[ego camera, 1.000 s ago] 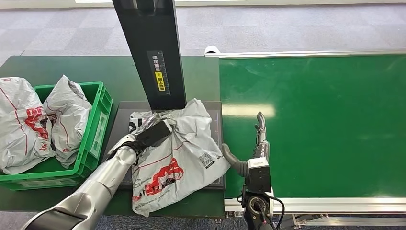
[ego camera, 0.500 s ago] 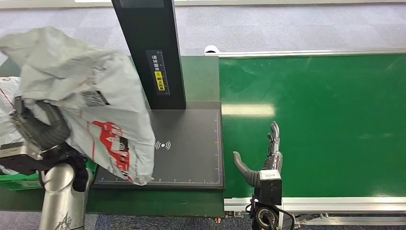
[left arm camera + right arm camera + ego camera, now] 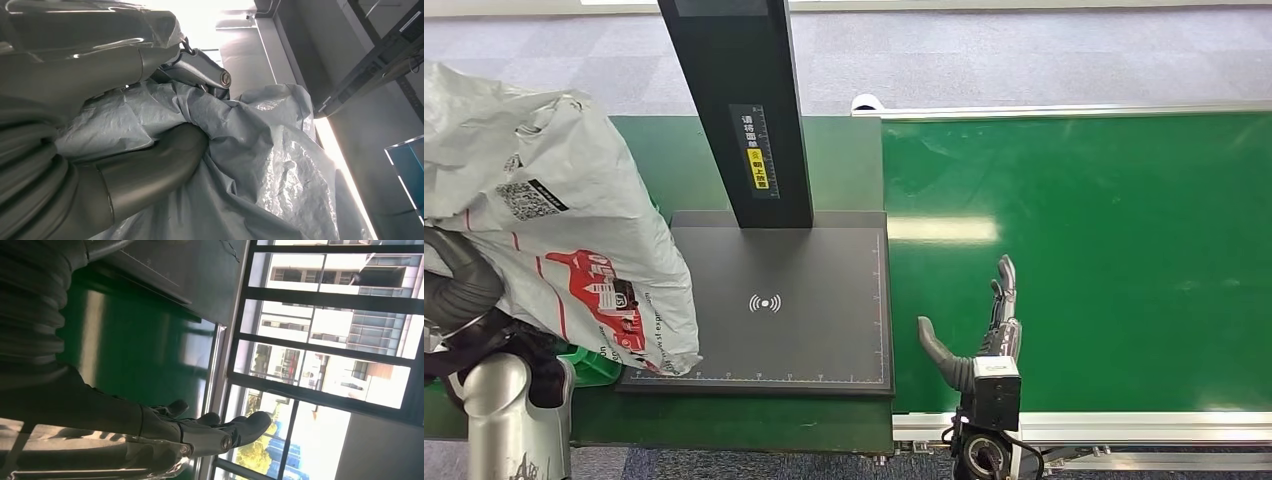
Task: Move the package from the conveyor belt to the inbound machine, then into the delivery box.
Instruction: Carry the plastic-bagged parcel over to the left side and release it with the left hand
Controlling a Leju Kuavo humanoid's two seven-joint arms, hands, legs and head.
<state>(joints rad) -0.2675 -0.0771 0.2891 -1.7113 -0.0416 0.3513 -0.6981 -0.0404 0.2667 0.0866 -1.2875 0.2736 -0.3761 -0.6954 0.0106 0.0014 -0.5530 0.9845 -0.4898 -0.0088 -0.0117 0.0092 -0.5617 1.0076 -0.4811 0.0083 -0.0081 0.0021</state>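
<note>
Left hand [image 3: 464, 290] grips crumpled grey plastic mailer package [image 3: 574, 230] aloft; right hand [image 3: 984, 325] spread, empty, over green conveyor belt [image 3: 1104, 250].

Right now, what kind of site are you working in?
Probably a parcel sorting station: a wide green conveyor belt runs beside a flat black scan pad with a wireless symbol under a black post, and the left hand holds a grey plastic mailer bag with red print beside it.
</note>
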